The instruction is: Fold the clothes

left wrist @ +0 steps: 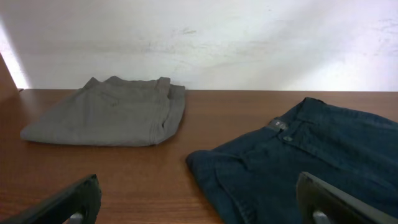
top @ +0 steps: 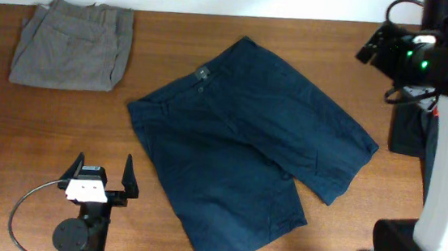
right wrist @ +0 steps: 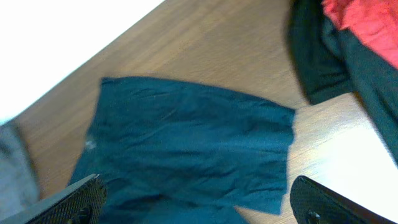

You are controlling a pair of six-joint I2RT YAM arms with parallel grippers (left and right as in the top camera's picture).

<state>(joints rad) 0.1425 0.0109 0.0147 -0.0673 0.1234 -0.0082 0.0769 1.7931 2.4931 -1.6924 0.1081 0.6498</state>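
The dark navy-blue trousers [top: 243,139] lie spread flat and slanted on the middle of the table; they also show in the left wrist view [left wrist: 311,155] and the right wrist view [right wrist: 186,149]. Folded grey-khaki trousers [top: 72,43] lie at the back left, also seen in the left wrist view [left wrist: 112,112]. Black garments [right wrist: 317,56] with a red garment [right wrist: 367,25] lie at the right. My left gripper [top: 104,166] is open and empty, low by the front left, just left of the navy trousers [left wrist: 198,186]. My right gripper [top: 375,46] is open and empty, raised above the back right [right wrist: 196,190].
The wooden table [top: 44,134] ends at a white wall behind [left wrist: 217,37]. The black garment pile [top: 408,129] lies at the right edge beneath the right arm's white link [top: 445,202]. A cable loops by the left gripper's wrist.
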